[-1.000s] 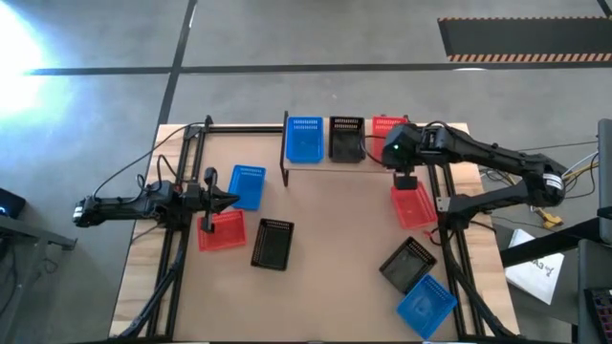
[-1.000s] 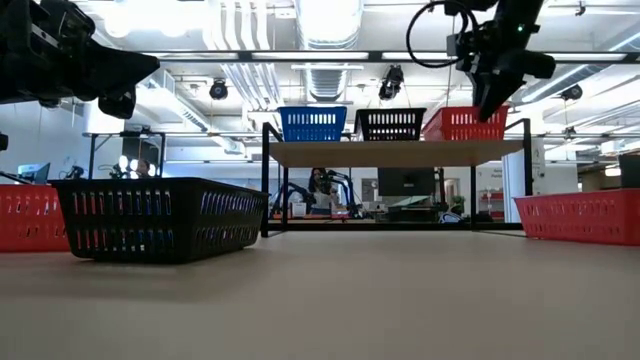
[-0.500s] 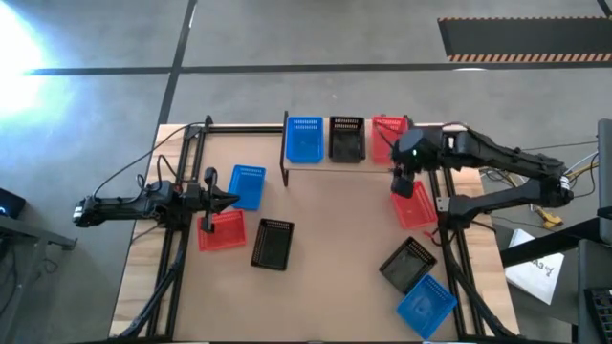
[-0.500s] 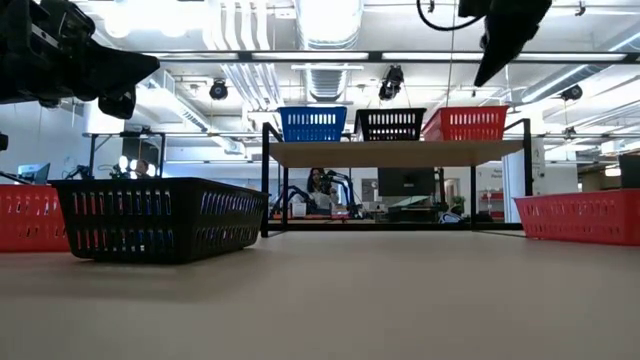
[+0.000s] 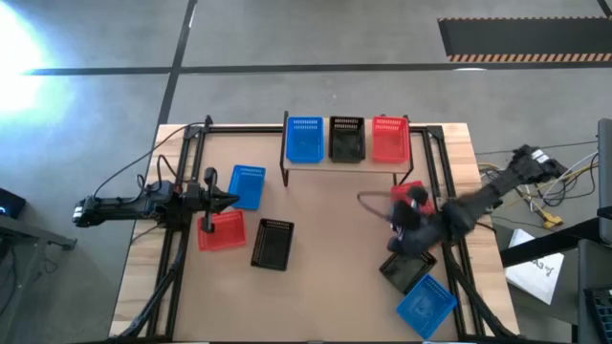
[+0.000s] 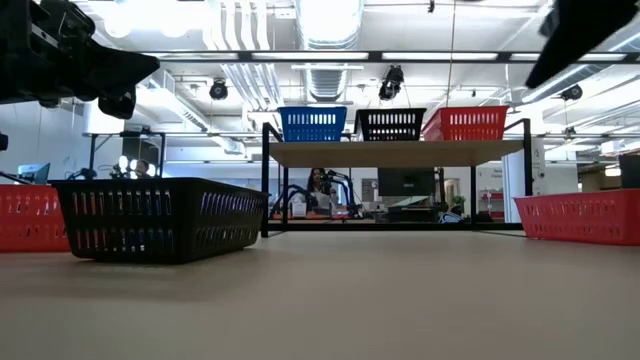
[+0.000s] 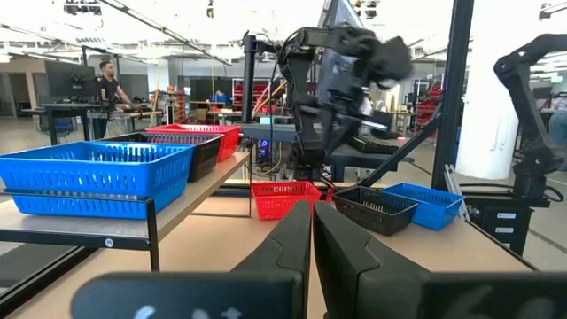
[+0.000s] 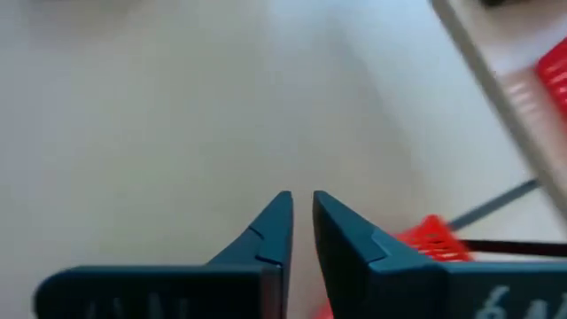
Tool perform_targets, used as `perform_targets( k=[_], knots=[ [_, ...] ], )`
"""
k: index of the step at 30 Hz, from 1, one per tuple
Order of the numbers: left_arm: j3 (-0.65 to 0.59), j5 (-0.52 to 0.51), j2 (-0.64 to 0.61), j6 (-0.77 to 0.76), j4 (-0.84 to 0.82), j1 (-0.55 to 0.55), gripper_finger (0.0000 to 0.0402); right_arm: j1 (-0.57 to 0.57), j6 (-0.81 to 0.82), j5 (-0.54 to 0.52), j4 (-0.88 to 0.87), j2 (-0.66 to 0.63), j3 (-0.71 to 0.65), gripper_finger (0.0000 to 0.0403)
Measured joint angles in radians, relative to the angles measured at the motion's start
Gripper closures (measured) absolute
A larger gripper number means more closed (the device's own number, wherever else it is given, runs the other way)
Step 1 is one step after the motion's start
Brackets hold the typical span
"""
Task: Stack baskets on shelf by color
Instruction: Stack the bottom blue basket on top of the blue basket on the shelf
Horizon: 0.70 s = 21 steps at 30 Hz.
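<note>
Right hand (image 5: 413,227) out over the right side of the surface (image 5: 325,215), blurred in the high view, hanging above the loose red basket (image 5: 411,196) and half covering it. Fingers drawn in to a narrow slit in its own wrist view (image 8: 301,200), nothing between them, pale board beneath and a sliver of red mesh just beside one finger.

Left hand (image 5: 228,200) parked on the left side, between the blue basket (image 5: 247,185) and the left red basket (image 5: 221,230), touching neither as far as can be seen. Fingers pressed flat together in the left wrist view (image 7: 312,211), empty.

Up on the shelf (image 6: 395,153) at the far edge: blue shelf basket (image 5: 305,139), black shelf basket (image 5: 346,139), red shelf basket (image 5: 389,139), side by side in one row, one layer each, all sitting level in the low view.

Down on the surface, more waiting. Black basket (image 5: 273,244) just beside the left red one, near the middle. Over on the right, near the front edge, tilted black basket (image 5: 408,265) and tilted blue basket (image 5: 426,304), corners close together, whether touching hard to call. Both turned at an angle to the edges of the board.
</note>
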<state>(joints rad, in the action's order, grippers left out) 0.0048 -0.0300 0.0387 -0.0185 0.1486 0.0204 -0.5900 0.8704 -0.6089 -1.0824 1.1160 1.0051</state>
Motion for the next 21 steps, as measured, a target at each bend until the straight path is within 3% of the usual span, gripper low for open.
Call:
perform_targets(
  k=[3,8,15,21],
  knots=[
    [0.000,0.000,0.000,0.000,0.000,0.000,0.0402,-0.130,0.161,-0.076,-0.016,0.080,0.030,0.0385],
    [0.000,0.000,0.000,0.000,0.000,0.000,0.0402,-0.232,0.373,-0.085,-0.093,0.224,0.124,0.0389],
    [0.000,0.000,0.000,0.000,0.000,0.000,0.0402,-0.245,0.534,0.161,-0.291,0.375,0.239,0.0380],
    [0.000,0.000,0.000,0.000,0.000,0.000,0.0402,-0.264,0.602,0.313,-0.238,0.421,0.295,0.0303]
  ],
)
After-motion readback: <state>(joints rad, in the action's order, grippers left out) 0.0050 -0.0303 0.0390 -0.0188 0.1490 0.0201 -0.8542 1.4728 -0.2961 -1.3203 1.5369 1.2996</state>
